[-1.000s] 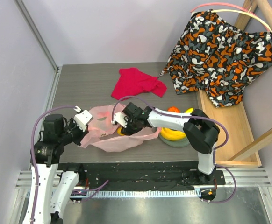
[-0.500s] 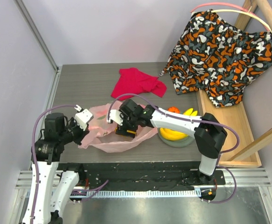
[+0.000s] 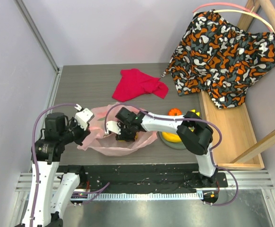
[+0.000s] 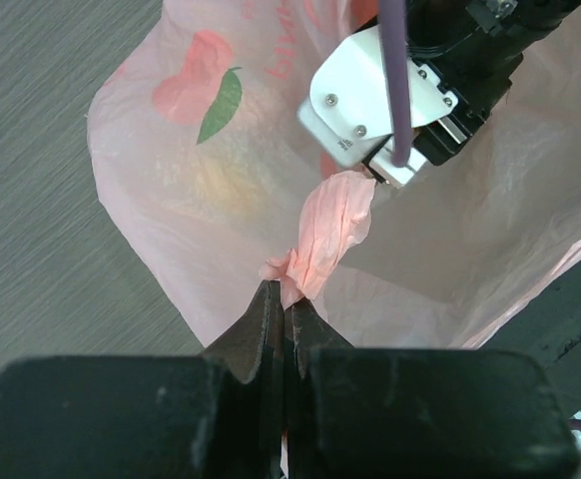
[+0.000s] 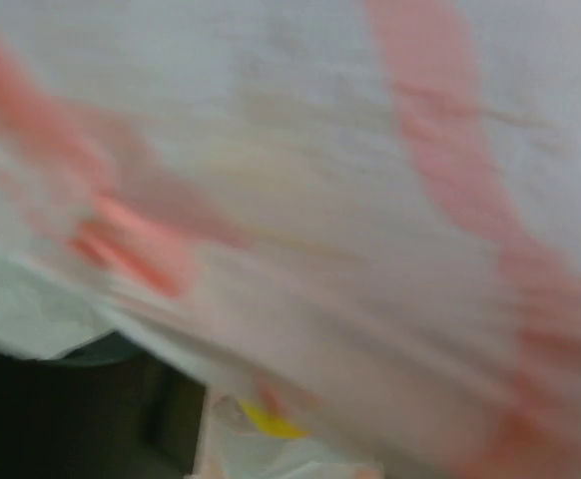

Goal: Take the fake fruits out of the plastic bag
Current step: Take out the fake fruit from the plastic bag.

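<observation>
The pale-pink plastic bag point(image 3: 128, 145) lies on the table in front of the arms. My left gripper point(image 3: 84, 134) is shut on a twisted bit of the bag's edge point(image 4: 320, 239) at its left side and holds it up. My right gripper point(image 3: 123, 134) reaches into the bag's mouth; its fingers are hidden by plastic. The right wrist view is blurred, filled with the pink bag point(image 5: 320, 200), with a small yellow patch point(image 5: 271, 424) low down. Yellow bananas point(image 3: 171, 137) lie on the grey-green plate point(image 3: 173, 144). An orange fruit point(image 3: 175, 112) sits just behind the plate.
A red cloth point(image 3: 140, 84) lies behind the bag. A patterned orange and black cloth point(image 3: 222, 56) hangs over a wooden rack point(image 3: 232, 137) along the right side. Grey walls close the left and back. The right wrist housing point(image 4: 370, 100) shows over the bag.
My right gripper has moved left and deeper into the bag. The bag has shifted a little left and flattened. My left gripper keeps its hold and has barely moved.
</observation>
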`<state>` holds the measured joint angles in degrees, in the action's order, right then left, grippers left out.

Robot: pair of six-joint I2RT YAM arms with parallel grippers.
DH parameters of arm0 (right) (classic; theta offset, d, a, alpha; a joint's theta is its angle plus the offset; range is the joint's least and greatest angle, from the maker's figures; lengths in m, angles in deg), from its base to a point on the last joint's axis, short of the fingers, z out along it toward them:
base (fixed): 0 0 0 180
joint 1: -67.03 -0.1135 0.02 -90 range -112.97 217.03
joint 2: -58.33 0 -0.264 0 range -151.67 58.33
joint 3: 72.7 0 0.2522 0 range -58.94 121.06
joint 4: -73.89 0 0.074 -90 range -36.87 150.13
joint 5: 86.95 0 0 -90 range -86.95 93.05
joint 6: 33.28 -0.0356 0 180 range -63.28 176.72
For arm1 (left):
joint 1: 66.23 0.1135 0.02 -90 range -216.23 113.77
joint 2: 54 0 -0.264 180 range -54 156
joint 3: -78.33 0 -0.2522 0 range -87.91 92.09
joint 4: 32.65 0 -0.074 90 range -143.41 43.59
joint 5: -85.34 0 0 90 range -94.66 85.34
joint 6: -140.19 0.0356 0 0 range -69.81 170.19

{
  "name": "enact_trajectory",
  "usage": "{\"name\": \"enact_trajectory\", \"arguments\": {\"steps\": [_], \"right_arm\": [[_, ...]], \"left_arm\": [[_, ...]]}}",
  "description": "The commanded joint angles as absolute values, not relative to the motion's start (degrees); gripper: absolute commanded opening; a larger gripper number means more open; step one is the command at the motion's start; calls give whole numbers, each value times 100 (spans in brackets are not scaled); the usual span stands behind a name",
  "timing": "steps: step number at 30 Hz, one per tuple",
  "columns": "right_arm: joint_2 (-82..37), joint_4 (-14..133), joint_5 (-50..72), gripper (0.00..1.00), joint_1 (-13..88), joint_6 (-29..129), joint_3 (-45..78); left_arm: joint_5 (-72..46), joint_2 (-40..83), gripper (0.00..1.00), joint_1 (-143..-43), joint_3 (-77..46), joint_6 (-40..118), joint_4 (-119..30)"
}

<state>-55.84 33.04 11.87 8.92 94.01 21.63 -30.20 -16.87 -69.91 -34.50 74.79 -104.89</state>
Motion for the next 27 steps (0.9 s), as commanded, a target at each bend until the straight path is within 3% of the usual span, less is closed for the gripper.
{"name": "enact_trajectory", "arguments": {"steps": [1,5,10,16,23,27], "right_arm": [[-5207,3228,1096,40,884,9750,2429],[-4452,2675,1596,26,1025,9347,3357],[-3635,2120,3037,25,1262,9161,4072],[-2809,1627,2749,24,1630,8540,3600],[-1920,1365,1757,25,4193,8904,2553],[-1875,618,1843,28,5039,9581,2342]], "left_arm": [[-3094,-1691,0,-7001,-3254,7392,-10249],[-3094,-1664,0,-7001,-3280,7401,-10109],[-2963,-1480,0,-7001,-3271,7252,-9863],[-2655,-1085,0,-7001,-3175,6813,-9160],[-2602,-1040,0,-7001,-3227,7023,-9106],[-2645,-988,0,-7001,-3228,7049,-9220]]}}
